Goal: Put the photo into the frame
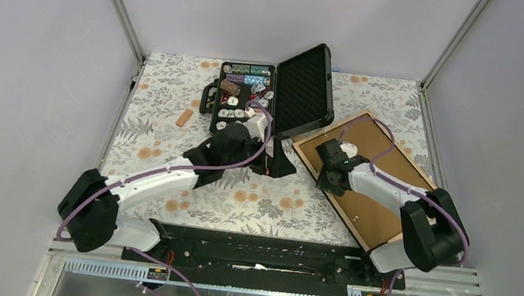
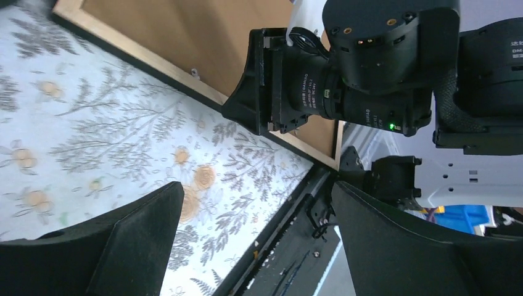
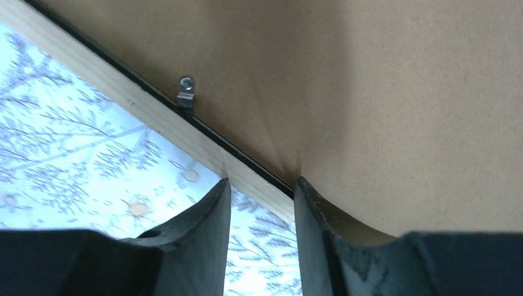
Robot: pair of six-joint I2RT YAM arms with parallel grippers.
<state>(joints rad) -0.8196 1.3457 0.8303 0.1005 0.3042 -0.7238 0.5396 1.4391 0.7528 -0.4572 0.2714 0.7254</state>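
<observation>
Two right fingers [image 3: 203, 237] straddle the wooden rail of the frame [image 3: 154, 112].

Floral table [image 1: 260, 207] carries the frame [image 1: 355, 216], an open chip case [image 1: 305, 90] and a tan block [image 1: 184, 118].

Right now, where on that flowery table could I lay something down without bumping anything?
Bare cloth lies at the left, between the small brown block and the left arm; another patch sits in front, between the left gripper and the base rail. The middle back is crowded with the chip case, the right side with the frame and right gripper.
</observation>
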